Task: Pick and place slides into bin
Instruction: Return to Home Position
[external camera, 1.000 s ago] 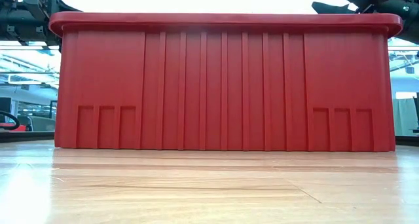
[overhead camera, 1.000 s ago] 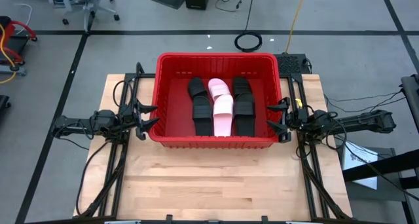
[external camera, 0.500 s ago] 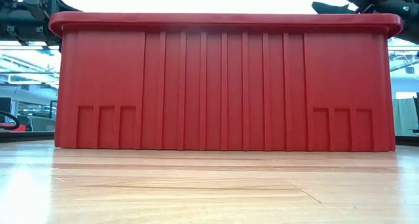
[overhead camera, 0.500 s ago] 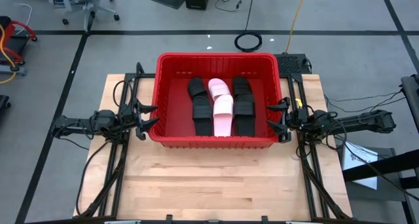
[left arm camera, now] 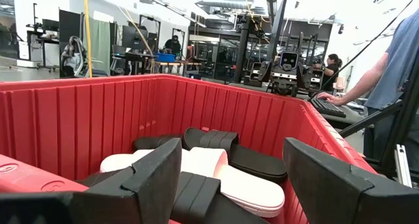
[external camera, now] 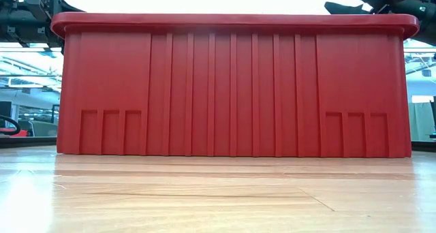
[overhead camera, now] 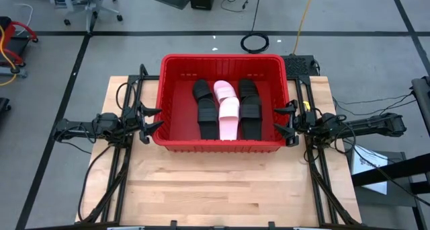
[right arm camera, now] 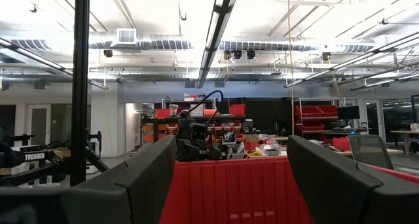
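The red bin [overhead camera: 176, 141] stands on the wooden table at its far middle; it fills the low view [external camera: 231, 90]. Inside lie the slides: several black ones [overhead camera: 207, 118] [overhead camera: 250, 109] and two pale pink ones [overhead camera: 228, 117], resting on the bin's floor and on each other. They also show in the left wrist view [left arm camera: 196, 165]. My left gripper [overhead camera: 154, 116] is open and empty just outside the bin's left wall. My right gripper [overhead camera: 281, 120] is open and empty with its fingertips over the bin's right wall.
Bare wooden table [overhead camera: 222, 183] lies in front of the bin. Black arm frames and cables run along the table's left [overhead camera: 121, 156] and right [overhead camera: 316, 163] sides. A person [left arm camera: 393, 60] stands beyond the table in the left wrist view.
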